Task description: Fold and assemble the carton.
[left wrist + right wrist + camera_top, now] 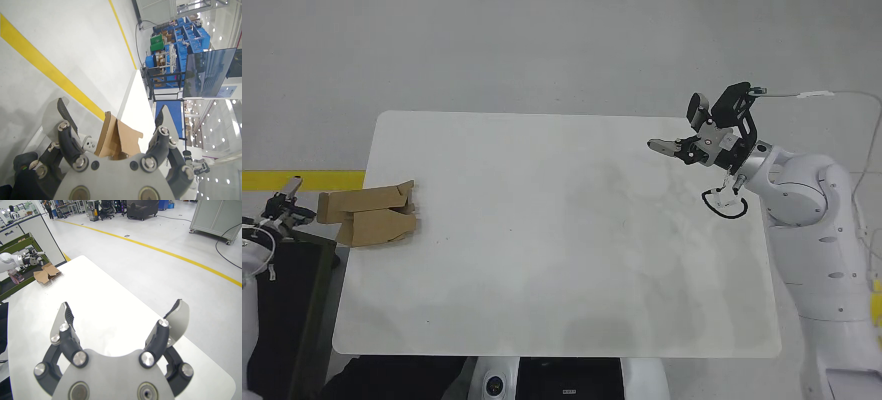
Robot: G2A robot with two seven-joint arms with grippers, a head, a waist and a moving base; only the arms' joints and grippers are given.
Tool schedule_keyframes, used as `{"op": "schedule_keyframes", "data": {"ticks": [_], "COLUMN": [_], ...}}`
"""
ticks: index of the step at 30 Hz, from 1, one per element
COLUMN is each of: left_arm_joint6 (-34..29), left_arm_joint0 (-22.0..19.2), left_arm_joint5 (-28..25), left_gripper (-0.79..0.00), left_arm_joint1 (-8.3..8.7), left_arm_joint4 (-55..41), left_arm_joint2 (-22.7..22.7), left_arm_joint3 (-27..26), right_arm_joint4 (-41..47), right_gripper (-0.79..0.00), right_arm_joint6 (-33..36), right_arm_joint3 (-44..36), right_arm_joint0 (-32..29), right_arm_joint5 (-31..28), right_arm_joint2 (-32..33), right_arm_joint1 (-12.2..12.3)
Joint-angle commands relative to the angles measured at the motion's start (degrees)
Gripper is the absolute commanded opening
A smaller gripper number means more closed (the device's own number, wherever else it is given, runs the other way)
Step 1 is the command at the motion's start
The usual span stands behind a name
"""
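The brown cardboard carton (pixel 372 215) lies partly folded at the table's left edge, with one flap sticking out past the edge. My left gripper (pixel 284 195) hangs off the table to the left of it, a short way from the flap. In the left wrist view the gripper (pixel 113 106) is open and the carton (pixel 121 138) stands just ahead of its fingers, untouched. My right gripper (pixel 677 130) hovers over the table's far right corner, open and empty (pixel 122 304). From there the carton (pixel 47 273) and the left gripper (pixel 36 255) show far across the table.
The white table (pixel 562 250) is bare apart from the carton. A dark green rack (pixel 17 245) and a black unit (pixel 287 300) stand off its left side. A black cable loop (pixel 725 203) hangs by the right arm.
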Motion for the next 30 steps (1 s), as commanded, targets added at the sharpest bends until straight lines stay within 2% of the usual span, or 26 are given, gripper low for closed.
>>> {"op": "schedule_keyframes", "data": {"ticks": [1,9,11,12,16,25,30], "left_arm_joint6": [-0.84,-5.24,-6.02,-6.39,-7.73,-7.86,-8.44], "left_arm_joint0": [0.84,3.12,3.71,3.99,4.89,5.39,5.57], "left_arm_joint5": [0.13,-0.41,-0.33,-0.21,0.10,0.29,-1.18], "left_gripper": [0.000,0.000,-0.342,-0.468,-0.779,-0.785,-0.785], "left_arm_joint1": [-0.06,-0.19,-0.16,-0.15,-0.19,-0.57,-0.42], "left_arm_joint4": [0.17,-2.39,-2.71,-2.90,-4.04,-5.64,-8.00], "left_arm_joint2": [0.25,-0.07,-0.23,-0.30,-0.56,-0.33,-1.85], "left_arm_joint3": [-0.54,-2.06,-2.32,-2.43,-2.94,-3.50,-4.19], "right_arm_joint4": [0.00,0.00,0.00,0.00,0.00,0.00,0.00], "right_gripper": [0.000,0.000,0.000,0.000,0.000,0.000,0.000], "right_arm_joint6": [0.00,0.00,0.00,0.00,0.00,0.00,0.00], "right_arm_joint3": [0.00,0.00,0.00,0.00,0.00,0.00,0.00], "right_arm_joint0": [0.00,0.00,0.00,0.00,0.00,0.00,0.00], "right_arm_joint5": [0.00,0.00,0.00,0.00,0.00,0.00,0.00], "right_arm_joint2": [0.00,0.00,0.00,0.00,0.00,0.00,0.00], "right_arm_joint1": [0.00,0.00,0.00,0.00,0.00,0.00,0.00]}}
